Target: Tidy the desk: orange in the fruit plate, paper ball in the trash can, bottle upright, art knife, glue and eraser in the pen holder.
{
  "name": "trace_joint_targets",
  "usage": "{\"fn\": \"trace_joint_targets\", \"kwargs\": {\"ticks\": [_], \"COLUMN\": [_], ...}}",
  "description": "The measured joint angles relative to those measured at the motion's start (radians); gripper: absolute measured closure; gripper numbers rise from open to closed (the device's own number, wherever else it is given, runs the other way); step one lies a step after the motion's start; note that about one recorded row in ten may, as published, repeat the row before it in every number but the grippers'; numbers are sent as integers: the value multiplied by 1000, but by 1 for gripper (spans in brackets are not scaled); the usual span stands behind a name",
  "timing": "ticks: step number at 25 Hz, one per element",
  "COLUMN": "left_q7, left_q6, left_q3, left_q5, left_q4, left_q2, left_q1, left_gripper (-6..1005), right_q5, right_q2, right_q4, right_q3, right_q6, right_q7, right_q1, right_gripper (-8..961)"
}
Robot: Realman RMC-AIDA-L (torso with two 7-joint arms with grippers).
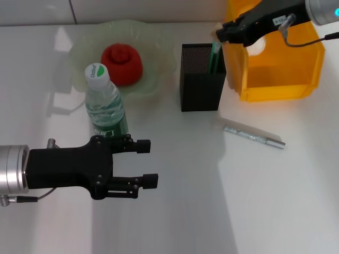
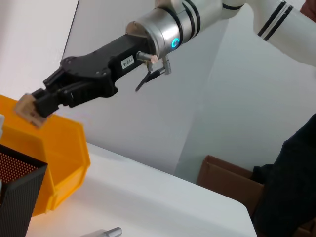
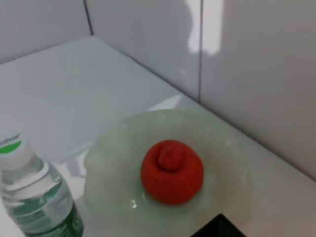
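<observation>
The orange (image 1: 122,64) lies in the middle of the pale green fruit plate (image 1: 158,53), in the upper left of the head view. The bottle (image 1: 105,103) stands upright just in front of the plate, its white and green cap up, left of centre. The black mesh pen holder (image 1: 201,79) stands right of the plate, near the top centre, with a green item (image 1: 215,57) sticking up at its right rim. Touching or just beside the holder's right side is the orange trash can (image 1: 278,74), in the upper right corner.

The right gripper (image 1: 221,33) hangs at the top of the head view, above the gap between pen holder and trash can. In the left wrist view its fingers are clenched on a small tan block, the eraser (image 2: 28,109), held above the can's edge at the left of that frame.

The art knife (image 1: 254,136), a silver bar, lies flat on the white desk (image 1: 212,201), right of centre and in front of the trash can, well apart from both grippers.

The left gripper (image 1: 150,162) hovers low in the lower left of the head view, in front of the bottle, its two black fingers spread apart and grasping nothing.
</observation>
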Motion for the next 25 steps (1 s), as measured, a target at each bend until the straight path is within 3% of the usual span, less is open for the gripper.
{"fn": "trace_joint_targets", "kwargs": {"ticks": [4, 13, 15, 17, 18, 20, 22, 25], "left_q7": [1, 3, 2, 0, 0, 0, 0, 0], "left_q6": [0, -6, -6, -6, -6, -6, -7, -8], "left_q3": [0, 0, 0, 0, 0, 0, 0, 0], "left_q5": [0, 0, 0, 0, 0, 0, 0, 0], "left_q4": [-3, -3, -3, -3, -3, -3, -3, -3], "left_q2": [0, -1, 0, 0, 0, 0, 1, -1], "left_q1": [0, 4, 3, 2, 2, 2, 1, 0], "left_gripper": [193, 193, 193, 193, 193, 193, 193, 193], "right_q5": [2, 5, -7, -82, -82, -140, -197, -242], "right_q2": [-1, -1, -3, -22, -22, -30, -22, -8], "right_q4": [99, 88, 38, -74, -74, -151, -207, -187], "right_q3": [1, 9, 21, 26, 26, 23, 19, -10], "right_q6": [10, 2, -54, -210, -210, -334, -468, -493], "right_q7": [-48, -54, -27, 59, 59, 100, 111, 107], "right_q1": [39, 39, 34, 32, 32, 38, 41, 39], "right_gripper": [814, 554, 513, 472, 472, 473, 474, 476]}}
